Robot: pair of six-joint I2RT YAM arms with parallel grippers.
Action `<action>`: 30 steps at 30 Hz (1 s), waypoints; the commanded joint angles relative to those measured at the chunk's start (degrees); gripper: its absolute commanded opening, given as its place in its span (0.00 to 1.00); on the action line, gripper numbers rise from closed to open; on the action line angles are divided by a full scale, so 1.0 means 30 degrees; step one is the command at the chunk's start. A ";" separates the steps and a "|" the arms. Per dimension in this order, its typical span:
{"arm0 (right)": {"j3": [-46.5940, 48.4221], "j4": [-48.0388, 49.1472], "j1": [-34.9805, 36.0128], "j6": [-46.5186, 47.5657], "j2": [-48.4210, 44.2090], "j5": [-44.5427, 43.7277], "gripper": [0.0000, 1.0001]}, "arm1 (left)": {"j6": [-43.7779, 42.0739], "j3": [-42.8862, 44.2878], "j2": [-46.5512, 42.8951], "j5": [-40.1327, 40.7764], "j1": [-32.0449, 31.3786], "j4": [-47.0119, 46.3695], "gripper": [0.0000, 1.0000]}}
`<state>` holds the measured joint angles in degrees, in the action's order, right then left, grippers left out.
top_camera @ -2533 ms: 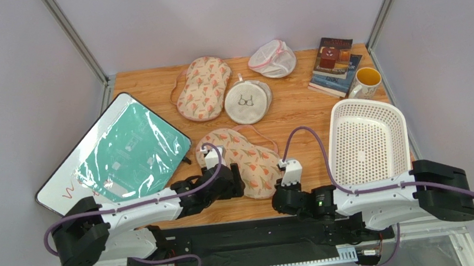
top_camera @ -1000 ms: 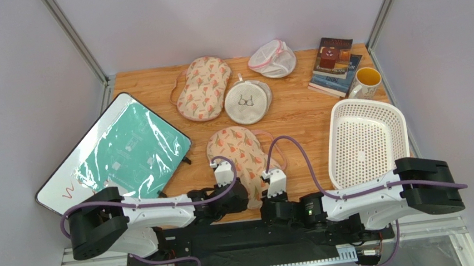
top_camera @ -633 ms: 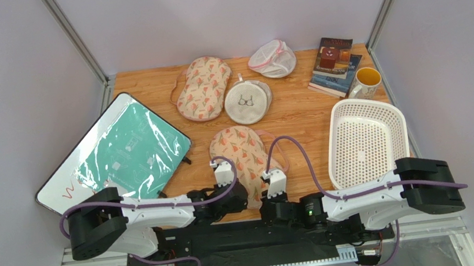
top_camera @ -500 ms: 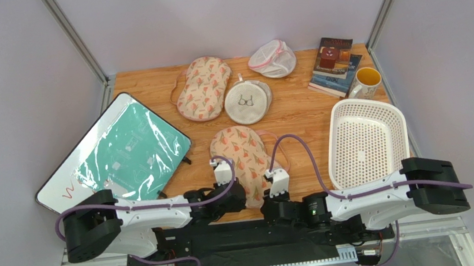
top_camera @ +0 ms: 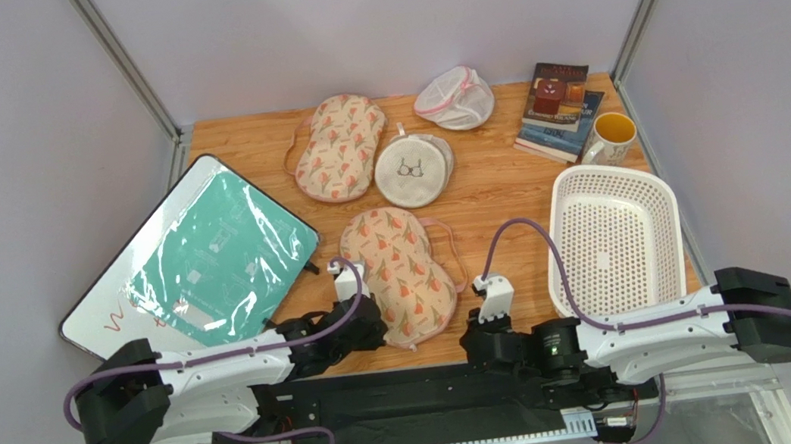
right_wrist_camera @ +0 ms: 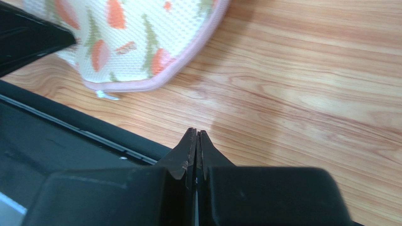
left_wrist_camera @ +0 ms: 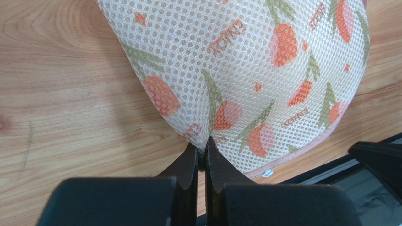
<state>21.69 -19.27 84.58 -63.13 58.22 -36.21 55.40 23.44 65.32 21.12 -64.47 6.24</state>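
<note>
Mesh laundry pouch with an orange fruit print lies at the near middle of the wooden worktop in the overhead view, its near left edge at the left claw. The right claw sits just beside the pouch's near right corner, close to the worktop's front edge. A white basket stands to the right, and a board under a green sheet leans at the left. Farther back lie a second printed pouch, a round mesh bag, a white mesh bag, books and a yellow mug. From the left wrist, the left claw is pinched tight on a small fold of the mesh laundry pouch near its pink-trimmed rim, bare worktop to the side. From the right wrist, the right claw has its tips pressed together on nothing, over the worktop. The pouch's corner lies apart from it, a black rail below.
</note>
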 commanded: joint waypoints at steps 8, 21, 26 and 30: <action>0.0941 0.2369 -0.0096 0.1735 0.0953 0.0609 0.00 | -0.0976 0.0242 -0.0768 -0.1181 0.0278 -0.0057 0.00; 0.3287 0.6566 -0.0096 0.5459 0.4851 0.2664 0.50 | -0.1239 0.1268 -0.1909 -0.2413 0.0278 0.1112 0.00; 0.3053 0.7447 -0.0096 0.5225 0.5817 0.2694 0.51 | -0.1210 0.1268 -0.2816 -0.2530 0.0278 0.1406 0.00; 0.3023 0.7711 -0.0126 0.5224 0.6258 0.2577 0.52 | -0.1210 0.1268 -0.3111 -0.2530 0.0278 0.1641 0.00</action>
<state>29.93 -0.54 84.29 -48.12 75.90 -27.68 52.73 24.97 57.52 13.98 -63.70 10.46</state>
